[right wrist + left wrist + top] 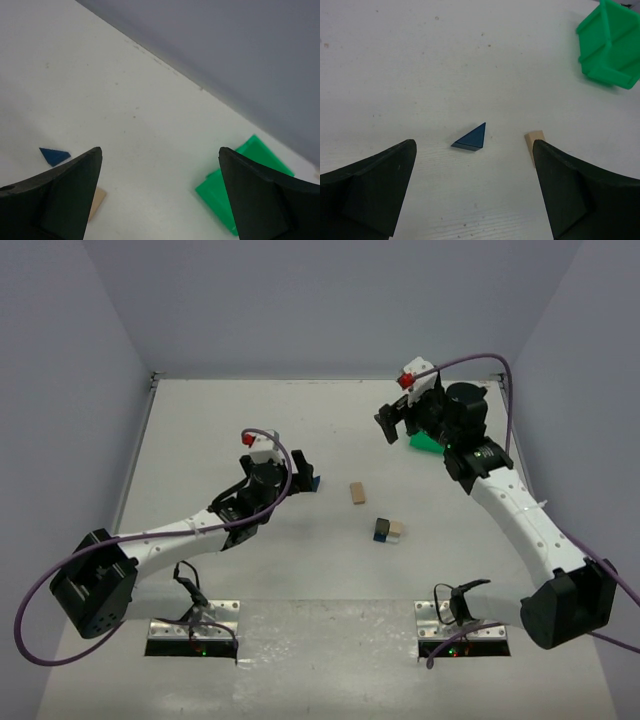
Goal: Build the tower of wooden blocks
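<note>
The left hand (298, 472) hangs wide open and empty over the blue wedge (472, 138), which lies flat on the desk (230, 410) just left of the tan block (357, 493). The step in hand looks like picking up that wedge. To do it well, the hand should drop straight down with the wedge centred between the jaws. It should close on two flat faces rather than the sloped edge, which would probably let the piece squirt out.

The wood block tower (388, 530) is only a low cluster so far, a dark block on a blue one, beside a pale tan one on a white one. It sits nearer the arm bases than the tan block and slightly right of it. Its long axis runs across the desk, not upward.

In the left wrist view the wedge's longest edge slants from lower left to upper right, and its tip points toward the green bin (611, 46). The right hand (397, 426) is open and empty, beyond the tan block to the right.
</note>
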Robot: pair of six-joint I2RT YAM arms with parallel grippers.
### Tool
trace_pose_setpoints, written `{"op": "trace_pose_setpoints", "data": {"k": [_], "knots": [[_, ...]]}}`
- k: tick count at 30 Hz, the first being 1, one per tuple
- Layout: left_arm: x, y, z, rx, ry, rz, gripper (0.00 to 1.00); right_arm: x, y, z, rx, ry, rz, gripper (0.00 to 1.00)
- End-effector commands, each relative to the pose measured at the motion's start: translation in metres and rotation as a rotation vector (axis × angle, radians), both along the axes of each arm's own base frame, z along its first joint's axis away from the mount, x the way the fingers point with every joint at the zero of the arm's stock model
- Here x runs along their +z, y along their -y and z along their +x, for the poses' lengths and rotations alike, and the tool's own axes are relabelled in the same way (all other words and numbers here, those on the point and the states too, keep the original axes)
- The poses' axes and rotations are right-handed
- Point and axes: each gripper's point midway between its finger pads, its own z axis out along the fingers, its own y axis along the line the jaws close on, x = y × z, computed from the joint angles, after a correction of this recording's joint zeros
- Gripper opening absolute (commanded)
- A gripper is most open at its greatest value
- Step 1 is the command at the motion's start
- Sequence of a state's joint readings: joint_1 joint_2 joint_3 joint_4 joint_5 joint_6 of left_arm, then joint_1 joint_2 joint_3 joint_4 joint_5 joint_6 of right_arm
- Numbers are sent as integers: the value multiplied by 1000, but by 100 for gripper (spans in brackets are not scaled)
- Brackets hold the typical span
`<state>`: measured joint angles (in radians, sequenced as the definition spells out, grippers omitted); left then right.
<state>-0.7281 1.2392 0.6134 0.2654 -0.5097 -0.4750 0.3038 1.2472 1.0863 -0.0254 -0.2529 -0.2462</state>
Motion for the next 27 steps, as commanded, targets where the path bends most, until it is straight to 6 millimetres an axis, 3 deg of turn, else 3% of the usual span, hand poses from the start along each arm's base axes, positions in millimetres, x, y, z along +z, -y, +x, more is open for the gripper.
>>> {"op": "trace_pose_setpoints", "data": {"k": [1,2,3,6,12,20,27], "knots": [[5,10,-6,-57,25,-30,100,-54,41,-11,-407,-284,257,99],[1,14,-8,-82,22,-25,100,-79,60,-21,-551,-361,280,99],[-1,15,-10,-92,23,-25,100,-93,64,-31,-572,-408,256,99],[-7,32,-15,-159,23,-23,100,-143,102,-72,-857,-563,266,99],[-24,76,-25,-281,-1,12,100,-208,117,-129,-956,-710,253,99],[-44,125,-37,-394,-34,-43,100,-252,108,-168,-899,-869,217,99],[-63,151,-45,-455,-69,-32,100,-263,104,-172,-843,-875,195,99]]}}
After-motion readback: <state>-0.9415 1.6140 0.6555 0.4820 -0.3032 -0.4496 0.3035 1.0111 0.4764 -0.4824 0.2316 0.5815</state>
